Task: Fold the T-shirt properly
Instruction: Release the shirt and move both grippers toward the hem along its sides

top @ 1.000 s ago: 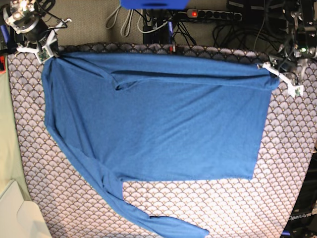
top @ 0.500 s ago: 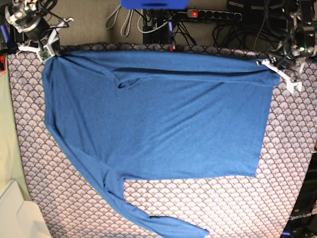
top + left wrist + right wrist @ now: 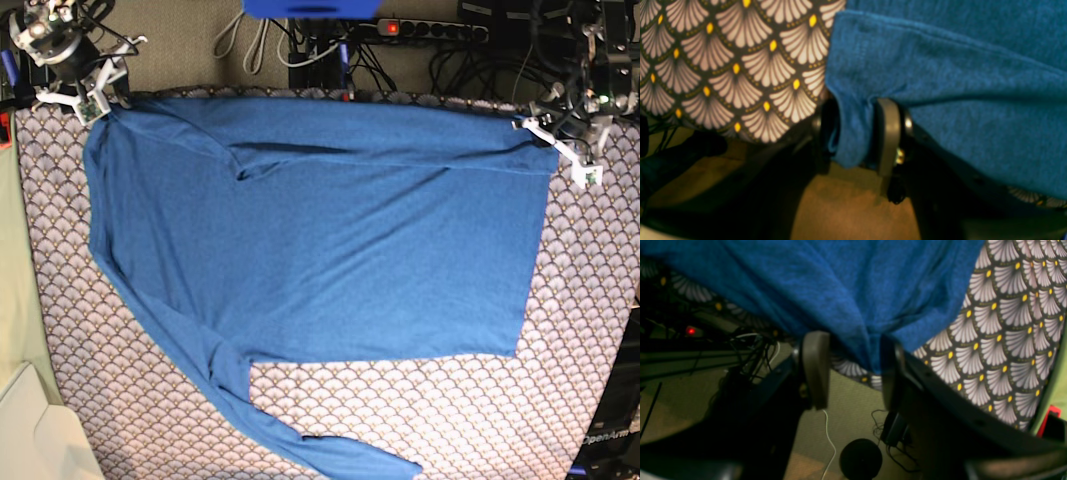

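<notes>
Near: loose sleeve [image 3: 330, 455] trailing to front table edge | Middle: T-shirt [image 3: 320, 240] spread flat on scallop tablecloth [image 3: 450, 420] | Far: left gripper [image 3: 858, 133] and right gripper [image 3: 853, 370] at far corners, jaws now parted, cloth slack between them, where earlier they pinched | Meaning: far edge laid; folding next.

Even, bright base view; dim, soft-focus wrist views with murky lower halves
</notes>
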Motion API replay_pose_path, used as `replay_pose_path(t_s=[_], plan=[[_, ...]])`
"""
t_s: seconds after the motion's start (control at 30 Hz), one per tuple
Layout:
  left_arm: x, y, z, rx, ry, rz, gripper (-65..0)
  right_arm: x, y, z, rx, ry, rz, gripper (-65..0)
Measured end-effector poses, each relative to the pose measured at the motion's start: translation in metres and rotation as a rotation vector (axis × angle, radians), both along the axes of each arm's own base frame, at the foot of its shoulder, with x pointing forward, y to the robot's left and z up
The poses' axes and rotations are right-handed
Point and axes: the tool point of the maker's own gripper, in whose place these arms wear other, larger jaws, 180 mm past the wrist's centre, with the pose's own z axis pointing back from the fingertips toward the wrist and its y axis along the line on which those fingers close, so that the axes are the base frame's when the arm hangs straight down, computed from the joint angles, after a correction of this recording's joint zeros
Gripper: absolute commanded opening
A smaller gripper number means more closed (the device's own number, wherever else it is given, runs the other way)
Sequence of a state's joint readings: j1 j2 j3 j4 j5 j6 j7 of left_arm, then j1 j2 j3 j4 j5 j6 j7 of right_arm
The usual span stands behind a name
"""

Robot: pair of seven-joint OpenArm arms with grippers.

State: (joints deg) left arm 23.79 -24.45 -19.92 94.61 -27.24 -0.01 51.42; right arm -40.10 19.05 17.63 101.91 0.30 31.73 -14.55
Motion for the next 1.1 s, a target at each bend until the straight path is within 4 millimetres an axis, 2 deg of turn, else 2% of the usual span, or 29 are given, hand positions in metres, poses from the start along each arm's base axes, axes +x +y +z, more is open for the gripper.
replay_pose_path(t_s=[0.23, 0.33, 0.43, 0.57, 0.7, 0.83, 0.93, 1.03, 1.1], plan=[[-0.001, 0.001, 0.000, 0.001, 0.001, 0.003, -44.2, -0.006, 0.000, 0.001, -0.004, 0.009, 0.006, -39.5], [-0.001, 0.001, 0.000, 0.001, 0.000, 0.002, -44.2, -0.002, 0.003, 0.007, -0.003, -0.013, 0.014, -39.5], [0.000, -0.001, 0.003, 0.002, -0.004, -0.003, -44.2, 0.003, -0.008, 0.013, -0.021, -0.036, -0.010, -39.5], [0.012, -0.008, 0.019, 0.009, -0.056, -0.034, -44.2, 0.008, -0.018, 0.017, -0.044, -0.048, -0.027, -39.5], [0.024, -0.012, 0.034, 0.013, -0.108, -0.048, -44.2, 0.035, -0.024, 0.035, -0.058, -0.132, -0.038, -39.1], [0.047, 0.005, 0.056, 0.030, -0.191, 0.010, -44.2, 0.048, -0.026, 0.039, -0.065, -0.155, -0.045, -39.0], [0.065, 0.011, 0.071, 0.045, -0.255, 0.017, -44.1, 0.072, -0.024, 0.053, -0.058, -0.227, -0.045, -39.0], [0.072, 0.009, 0.075, 0.034, -0.264, 0.022, -44.1, 0.090, -0.031, 0.056, -0.091, -0.212, -0.068, -39.0], [0.087, 0.010, 0.086, 0.034, -0.304, 0.023, -44.2, 0.106, -0.033, 0.061, -0.108, -0.210, -0.072, -39.0]])
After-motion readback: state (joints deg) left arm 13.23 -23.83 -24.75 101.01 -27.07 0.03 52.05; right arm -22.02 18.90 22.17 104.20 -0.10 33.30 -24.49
